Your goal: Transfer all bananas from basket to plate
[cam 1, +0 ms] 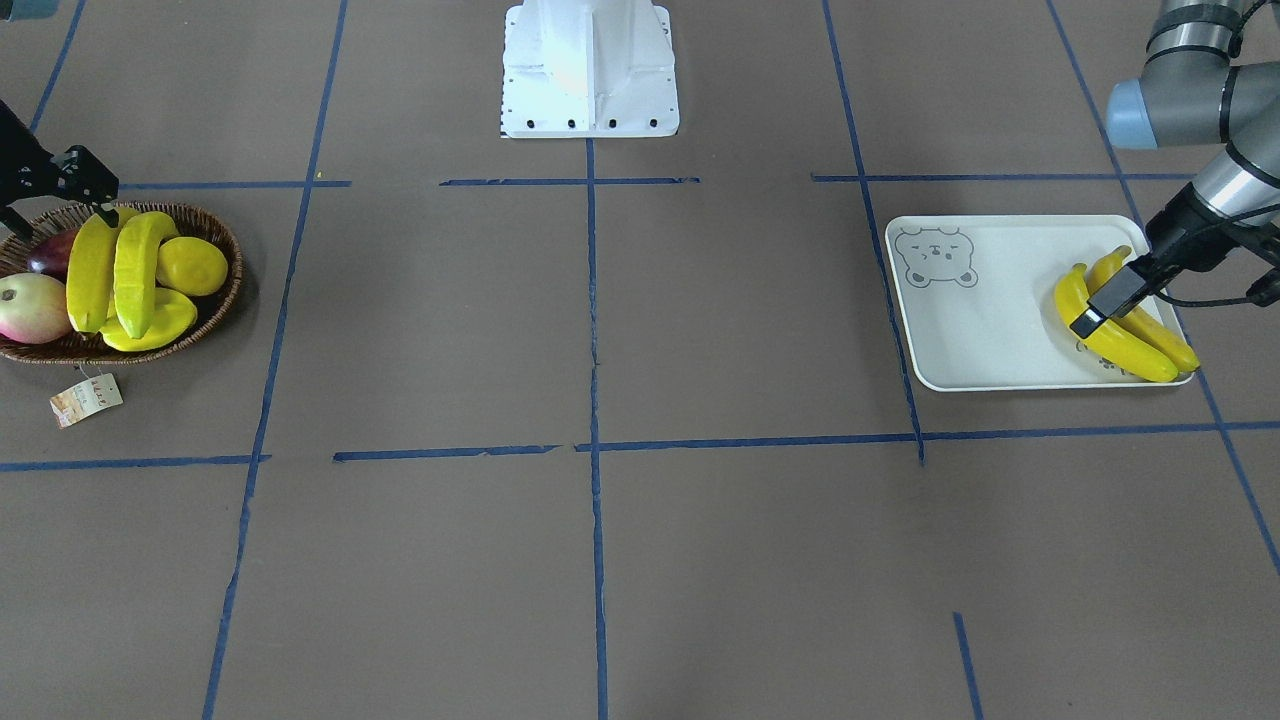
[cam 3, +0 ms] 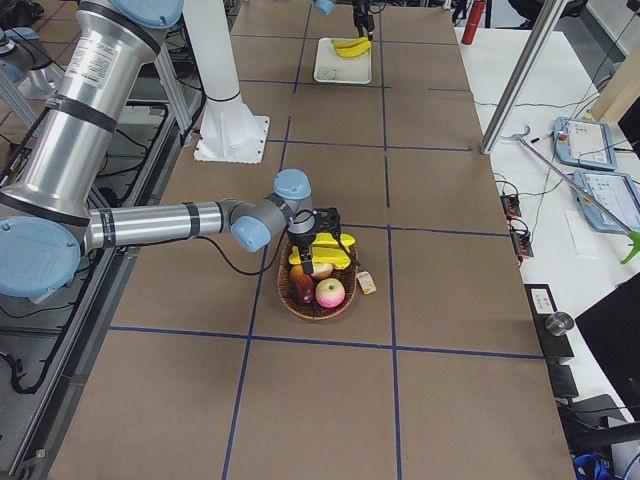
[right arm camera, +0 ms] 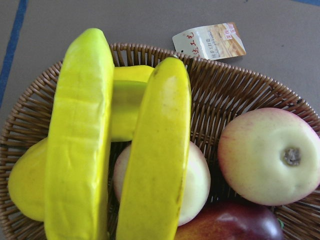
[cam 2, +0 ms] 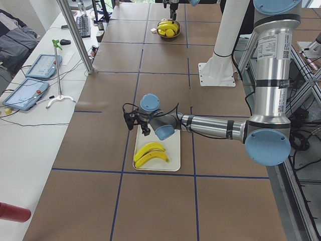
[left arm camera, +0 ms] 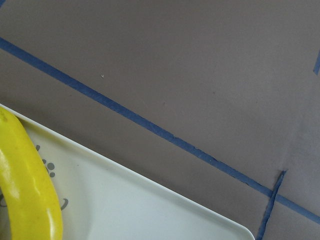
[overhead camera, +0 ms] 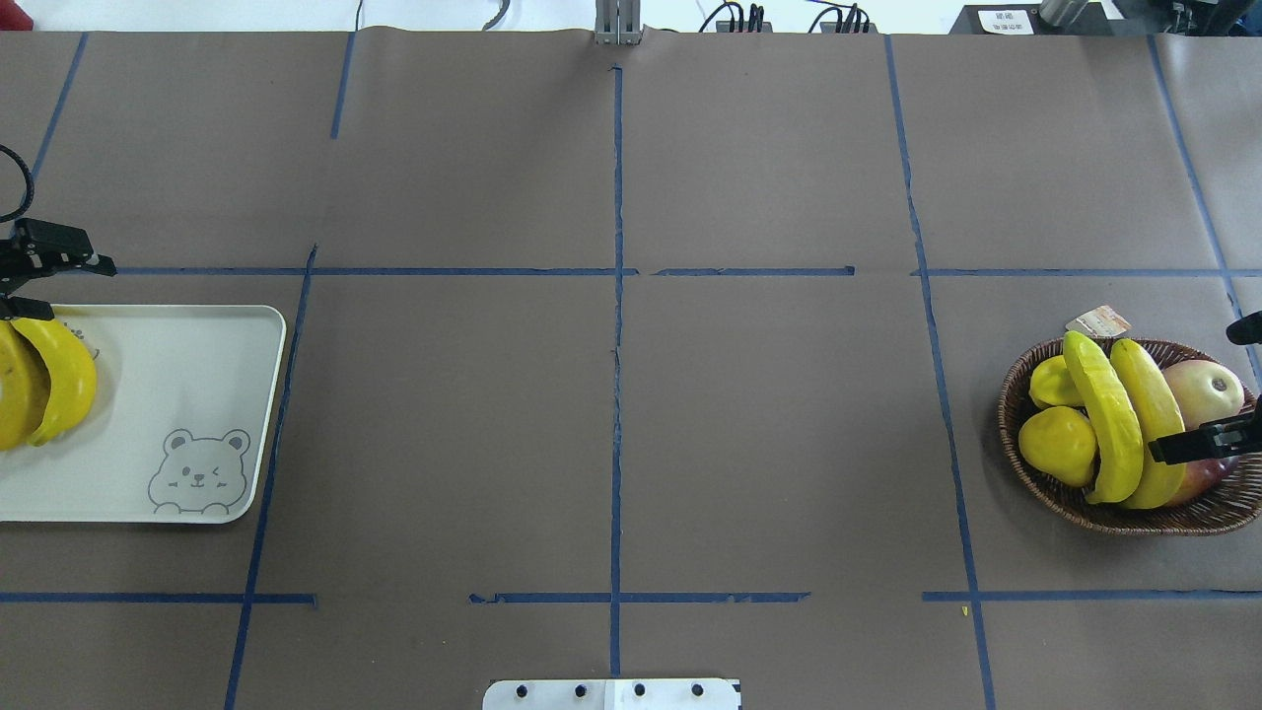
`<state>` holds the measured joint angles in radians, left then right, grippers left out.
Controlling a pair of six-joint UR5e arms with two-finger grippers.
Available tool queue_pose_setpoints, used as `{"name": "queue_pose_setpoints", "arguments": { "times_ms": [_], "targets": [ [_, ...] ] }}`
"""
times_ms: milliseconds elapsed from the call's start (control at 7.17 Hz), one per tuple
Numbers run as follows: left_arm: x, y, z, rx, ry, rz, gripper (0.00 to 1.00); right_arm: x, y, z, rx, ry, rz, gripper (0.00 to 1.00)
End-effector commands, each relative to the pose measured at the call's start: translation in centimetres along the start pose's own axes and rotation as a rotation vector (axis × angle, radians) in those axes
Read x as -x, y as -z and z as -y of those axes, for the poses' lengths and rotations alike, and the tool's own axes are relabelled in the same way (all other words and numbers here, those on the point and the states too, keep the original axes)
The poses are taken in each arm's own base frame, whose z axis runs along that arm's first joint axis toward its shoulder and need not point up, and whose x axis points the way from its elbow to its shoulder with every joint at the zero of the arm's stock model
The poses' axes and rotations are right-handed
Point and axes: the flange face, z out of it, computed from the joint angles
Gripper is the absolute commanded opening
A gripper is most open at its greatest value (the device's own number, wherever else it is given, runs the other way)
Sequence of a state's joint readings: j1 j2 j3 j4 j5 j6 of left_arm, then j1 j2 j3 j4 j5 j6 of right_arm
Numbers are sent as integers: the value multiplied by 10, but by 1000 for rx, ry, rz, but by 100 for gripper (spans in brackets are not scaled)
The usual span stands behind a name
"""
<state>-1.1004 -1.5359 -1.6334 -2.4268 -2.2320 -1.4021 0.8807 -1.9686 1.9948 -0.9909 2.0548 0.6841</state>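
Hovering spread: left claw [overhead camera: 64,288] by bananas [overhead camera: 49,380] at plate [overhead camera: 197,375] edge | right claw [overhead camera: 1201,441] spread over basket [overhead camera: 1030,468] bananas

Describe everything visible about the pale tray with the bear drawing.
The tray is pale grey-white, plastic-looking, rectangular with rounded corners and a raised rim. A bear face is drawn in one corner; grey markings at the other end are partly covered. It lies flat on the brown table on the robot's left side. Two bananas rest side by side on its outer end.
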Motion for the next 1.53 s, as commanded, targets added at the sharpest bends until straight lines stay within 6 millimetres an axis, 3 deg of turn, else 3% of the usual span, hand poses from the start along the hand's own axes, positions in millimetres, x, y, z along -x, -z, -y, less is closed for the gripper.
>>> {"name": "queue_pose_setpoints", "arguments": {
  "times_ms": [0,558,697,837,976,1116,1395],
  "targets": [
    [1,-1,0,1,1,1,99,-1,-10,-2,9,9,-20,99],
    [2,-1,0,1,3,4,99,9,-24,3,20,32,-16,99],
    [1,-1,1,1,2,3,99,9,-24,3,21,33,-16,91],
    [1,-1,1,1,2,3,99,10,-25,3,23,34,-17,59],
    [1,-2,1,1,2,3,99,9,-24,3,22,33,-15,38],
    [1,-2,1,1,2,3,99,9,-24,3,22,35,-15,27],
    [-1,-3,1,2,0,2,99,9,-24,2,22,35,-15,15]
  ]
}}
